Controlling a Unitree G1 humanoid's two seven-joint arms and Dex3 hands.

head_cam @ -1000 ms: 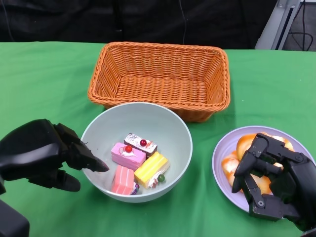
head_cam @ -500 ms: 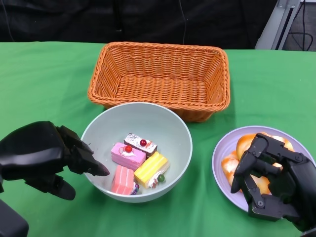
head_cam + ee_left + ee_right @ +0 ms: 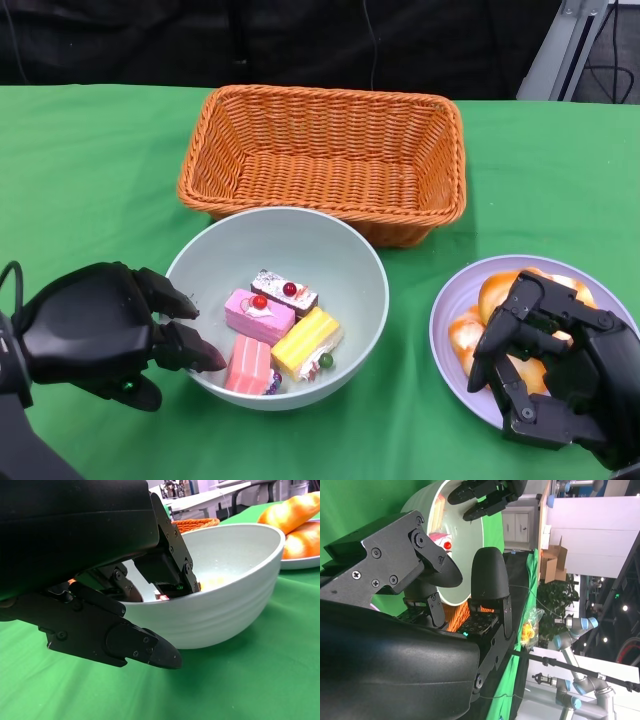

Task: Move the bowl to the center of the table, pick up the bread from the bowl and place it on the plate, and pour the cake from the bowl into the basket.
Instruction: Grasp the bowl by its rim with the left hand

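Observation:
The pale green bowl (image 3: 345,250) stands in front of the orange basket (image 3: 325,160) and holds several small cakes (image 3: 275,325). My left hand (image 3: 105,335) is at the bowl's left side, fingers reaching over the rim and thumb low outside it, a gap showing between thumb and wall. The left wrist view shows this hand (image 3: 100,605) straddling the bowl (image 3: 225,595). Bread (image 3: 485,295) lies on the lilac plate (image 3: 445,310) at the right. My right hand (image 3: 550,365) hovers over it with fingers curled; the right wrist view shows that hand (image 3: 445,580) holding nothing.
The basket is empty and its front wall nearly touches the bowl's far rim. Green cloth covers the table. The plate sits near the front right edge. A dark backdrop and a metal frame stand behind the table.
My left hand has turned and moved slightly lower at the bowl's rim. The bowl, cakes, plate and right hand have not moved.

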